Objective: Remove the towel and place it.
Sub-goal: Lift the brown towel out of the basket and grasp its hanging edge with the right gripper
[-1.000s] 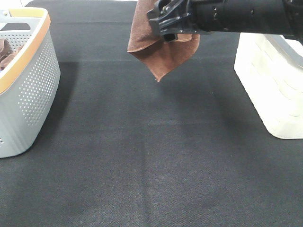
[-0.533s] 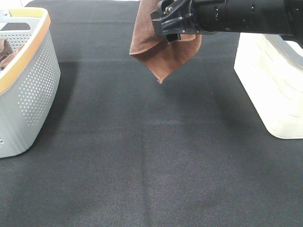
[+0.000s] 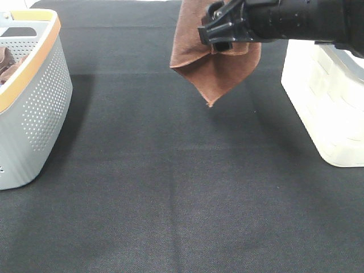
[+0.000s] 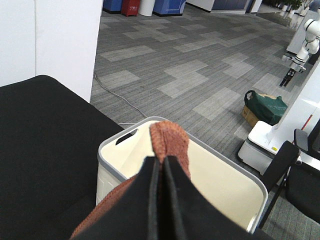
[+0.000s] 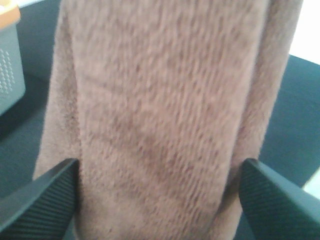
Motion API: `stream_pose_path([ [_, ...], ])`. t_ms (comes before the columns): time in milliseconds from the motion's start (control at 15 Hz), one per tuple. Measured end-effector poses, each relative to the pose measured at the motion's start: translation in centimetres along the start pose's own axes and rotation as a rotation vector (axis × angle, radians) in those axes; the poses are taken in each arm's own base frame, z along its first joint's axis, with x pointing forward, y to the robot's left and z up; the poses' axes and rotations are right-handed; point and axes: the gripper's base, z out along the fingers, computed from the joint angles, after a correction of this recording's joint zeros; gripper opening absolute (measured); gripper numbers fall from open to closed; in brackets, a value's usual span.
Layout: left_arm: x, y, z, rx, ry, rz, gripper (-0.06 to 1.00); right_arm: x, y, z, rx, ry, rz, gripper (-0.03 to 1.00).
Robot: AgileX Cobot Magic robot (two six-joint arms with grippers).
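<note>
The reddish-brown towel [image 3: 219,74] hangs in the air over the far middle of the black table, its lowest corner pointing down. It runs up past the top edge of the exterior view. My left gripper [image 4: 160,162] is shut on a fold of the towel [image 4: 170,140], with the white basket [image 4: 107,185] beyond it; this gripper is out of the exterior view. My right gripper [image 3: 216,34] reaches in from the right at the towel's height. In the right wrist view the towel [image 5: 160,115] fills the picture, and the right gripper [image 5: 160,200] is open with its fingers wide apart.
A grey perforated basket [image 3: 40,108] with an orange rim stands at the left edge and holds another bunched brown cloth [image 3: 5,62]. It also shows in the right wrist view [image 5: 7,65]. The white basket [image 3: 324,114] stands at the right. Black cloth covers the table [image 3: 170,187].
The towel and the right arm have moved to the right, toward the white basket, and the towel's lower corner hangs slightly lower.
</note>
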Motion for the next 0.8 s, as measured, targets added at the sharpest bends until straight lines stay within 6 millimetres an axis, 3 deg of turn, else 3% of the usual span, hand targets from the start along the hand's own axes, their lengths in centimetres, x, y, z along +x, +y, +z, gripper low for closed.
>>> stream_pose_path([
  [200, -0.16, 0.02, 0.0, -0.003, -0.018, 0.0, 0.01, 0.15, -0.09, 0.0, 0.01, 0.017, 0.002, 0.69],
  [667, -0.12, 0.45, -0.01, -0.049, -0.012, 0.044, 0.01, 0.2, -0.09, 0.0, 0.01, 0.021, 0.011, 0.51],
  [800, -0.09, 0.68, -0.03, -0.075, -0.008, 0.067, 0.01, 0.22, -0.09, 0.0, 0.01, 0.025, 0.001, 0.4],
])
